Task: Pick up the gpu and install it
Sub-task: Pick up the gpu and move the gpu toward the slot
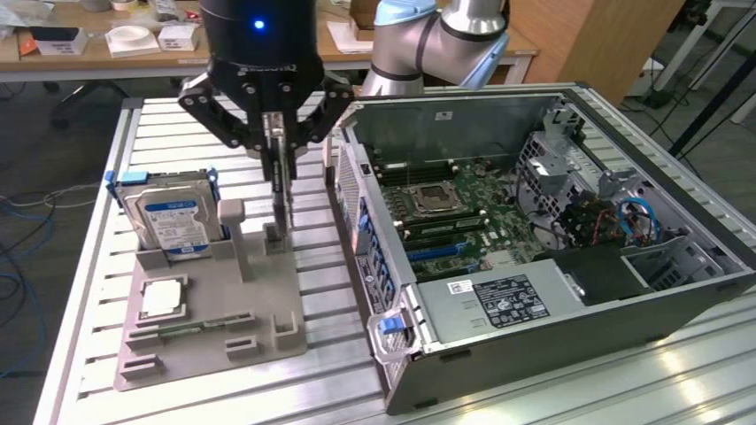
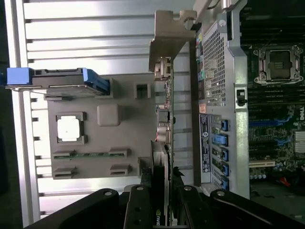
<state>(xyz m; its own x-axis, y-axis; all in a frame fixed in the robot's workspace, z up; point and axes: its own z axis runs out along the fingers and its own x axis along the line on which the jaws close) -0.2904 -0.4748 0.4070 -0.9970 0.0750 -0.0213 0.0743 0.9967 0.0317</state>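
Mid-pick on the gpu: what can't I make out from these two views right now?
1. Exterior view: the gpu is edge-on and its lower end blends into the grey holder; whether it is lifted clear or seated, I cannot tell.
2. Wrist view: the gripper has its jaws on the gpu, but the contact is cut off by the picture's edge.
3. Exterior view: the motherboard slots are too small to tell apart.

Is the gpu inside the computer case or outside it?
Outside. The gpu stands on edge in the gripper, at the grey holder beside the open case.
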